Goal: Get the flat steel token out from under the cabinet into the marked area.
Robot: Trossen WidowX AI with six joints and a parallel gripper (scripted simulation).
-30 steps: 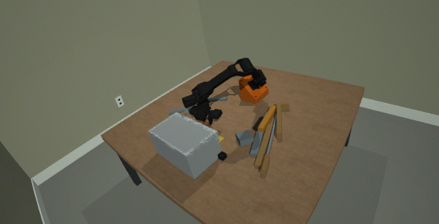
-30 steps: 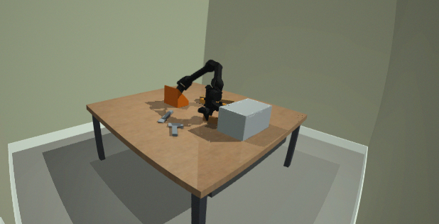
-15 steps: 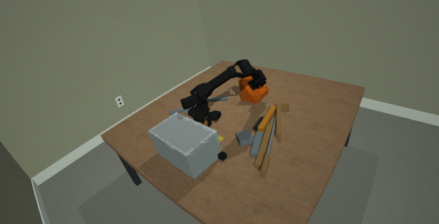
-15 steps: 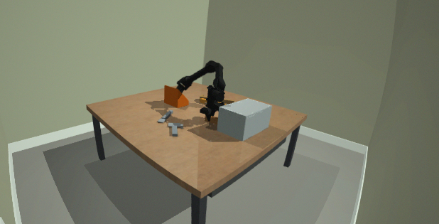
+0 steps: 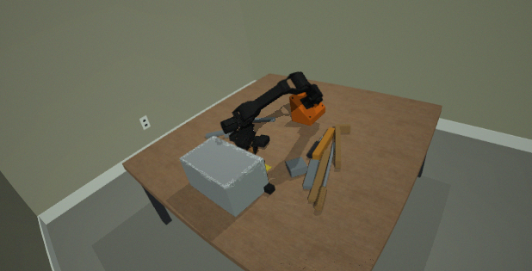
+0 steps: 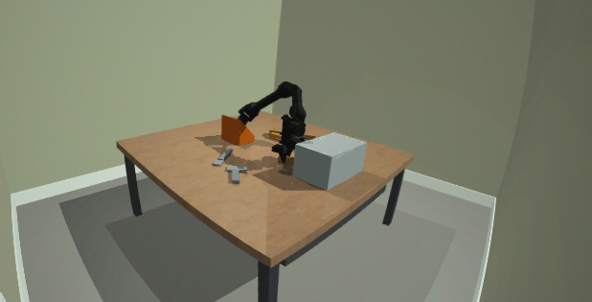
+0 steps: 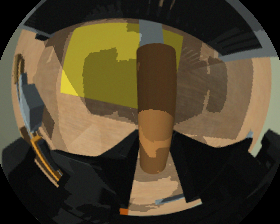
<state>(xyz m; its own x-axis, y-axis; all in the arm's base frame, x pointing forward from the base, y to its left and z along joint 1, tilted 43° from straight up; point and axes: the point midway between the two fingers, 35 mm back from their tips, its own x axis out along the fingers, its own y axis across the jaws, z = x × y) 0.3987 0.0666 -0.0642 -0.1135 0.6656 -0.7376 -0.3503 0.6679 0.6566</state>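
Note:
The pale grey cabinet (image 5: 224, 161) (image 6: 330, 160) stands on the table. The yellow marked area (image 7: 86, 45) lies in front of it, and a corner of it (image 5: 268, 167) shows beside the cabinet in the top view. My gripper (image 7: 152, 132) (image 6: 284, 160) is low in front of the cabinet, shut on the brown handle (image 7: 157, 80) of a tool. The tool's grey shaft (image 7: 151, 34) runs past the handle across the marked area toward the cabinet; its far end is hidden. The steel token does not show in any view.
A black cube (image 5: 269, 188) is by the cabinet's corner. A grey block (image 5: 296, 167), an orange bar (image 5: 324, 144) and several long wooden and grey pieces lie to one side. On the other side lie a grey bar (image 6: 223, 157) and a grey T-shaped piece (image 6: 236, 174).

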